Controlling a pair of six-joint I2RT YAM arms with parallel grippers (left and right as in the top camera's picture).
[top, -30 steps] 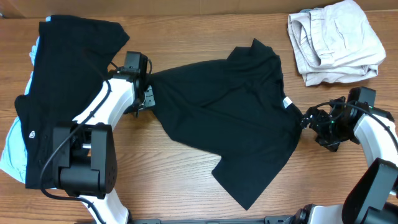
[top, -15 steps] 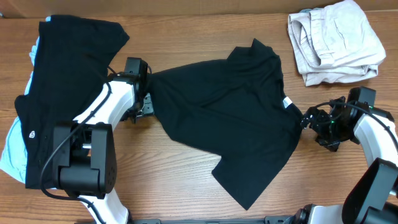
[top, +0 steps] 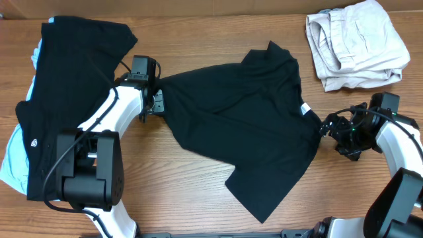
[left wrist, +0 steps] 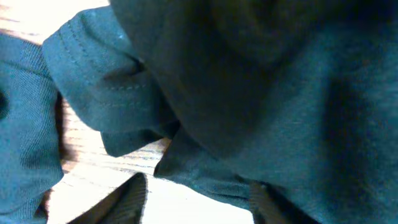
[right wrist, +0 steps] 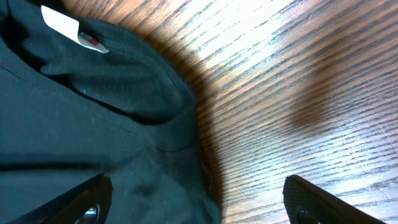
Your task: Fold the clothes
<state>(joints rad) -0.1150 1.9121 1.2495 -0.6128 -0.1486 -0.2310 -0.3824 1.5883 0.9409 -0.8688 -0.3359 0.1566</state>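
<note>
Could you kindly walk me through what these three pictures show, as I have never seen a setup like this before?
These are two white robot arms at a wooden table, each ending in a two-finger end effector. The wide picture comes from a camera fixed above the table; the other two come from cameras on the wrists, looking along each arm's own fingers.

In the middle lies a black T-shirt, spread out but crumpled. The left end effector is at its left edge, and its wrist view is filled with bunched dark cloth, though the fingers are too hidden to say whether they grip it. The right end effector sits at the shirt's right edge, near a small white tag; its fingers stand open, with the shirt's edge and bare wood between them.

More black garments lie piled at the far left over something pale blue, and a folded white cloth lies at the top right.
</note>
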